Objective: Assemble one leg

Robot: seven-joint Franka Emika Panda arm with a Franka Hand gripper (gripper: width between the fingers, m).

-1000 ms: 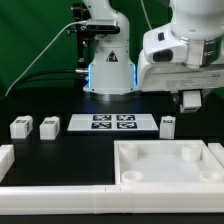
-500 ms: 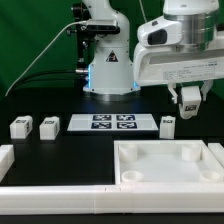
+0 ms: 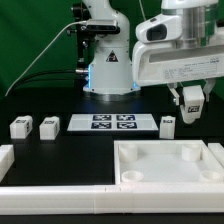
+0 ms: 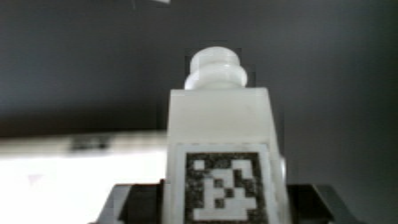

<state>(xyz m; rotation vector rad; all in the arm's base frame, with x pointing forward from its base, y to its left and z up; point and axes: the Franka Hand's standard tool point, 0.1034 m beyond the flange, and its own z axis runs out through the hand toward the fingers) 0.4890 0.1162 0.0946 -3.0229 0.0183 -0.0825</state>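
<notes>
Gripper (image 3: 192, 106) is closed on one leg (image 4: 221, 125), fingers clamped on the square tagged end. Can't read the exact finger gap, but the leg fills it.

Key relation: the leg's long axis runs straight out from the wrist, with the narrow rounded tip (image 4: 214, 66) pointing away from the gripper, so roughly downward in the exterior view. It hangs in the air, well above the table (image 3: 60, 150) and touching nothing else.

The panel (image 3: 170, 168) lies below the gripper and a bit nearer the camera. Its far corner socket (image 3: 190, 152) on the exterior view's right looks like the closest target. My read: a short shift toward the camera, then straight down, tip first, keeping the axis vertical.

Three other legs (image 3: 47, 126) sit loose on the table, one (image 3: 168, 125) just beside the marker board (image 3: 112, 123) and almost under the gripper, so watch clearance there.
</notes>
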